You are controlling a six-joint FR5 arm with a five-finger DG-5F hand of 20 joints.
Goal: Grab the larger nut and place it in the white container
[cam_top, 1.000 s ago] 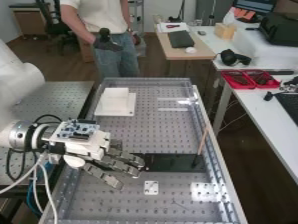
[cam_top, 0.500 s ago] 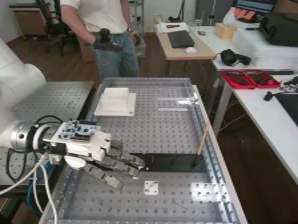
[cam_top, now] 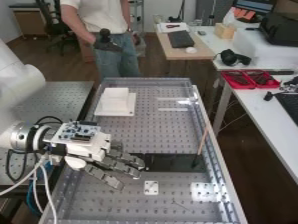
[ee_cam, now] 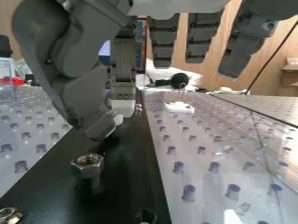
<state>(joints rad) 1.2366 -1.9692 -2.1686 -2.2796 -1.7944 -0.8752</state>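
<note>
Dark grey fingers extend from the robot hand (cam_top: 120, 166), which stands at the left of the dotted, grey surface (cam_top: 146, 137), above the left end of a glossy black strip (cam_top: 174, 162). Its configuration is mostly closed: the fingers are nearly straight and close together, and nothing is seen clasped by them. In the wrist view, the thumb (ee_cam: 92, 97) slants down toward the strip, its tip near a hexagonal metal nut (ee_cam: 88, 165) but apart from it. This nut lies toward the strip's left end, its threaded bore facing upward. A second nut (ee_cam: 9, 216), also metallic, is partly cut off by the view's border; which of the two is the larger, I cannot tell from where I stand.

Toward the far left of the surface is the white container (cam_top: 116, 95), a box form set upon a broader white base (cam_top: 106, 109); both stand well apart from the fingers. Just on the near side of the strip lies a small white plate (cam_top: 151, 188) with dark holes. At the strip's right end rises a slender brown rod (cam_top: 203, 141), dark at its foot and leaning slightly rightward. Farther right, red trays (cam_top: 241, 87) holding dark items rest on a white surface (cam_top: 259, 107).
</note>
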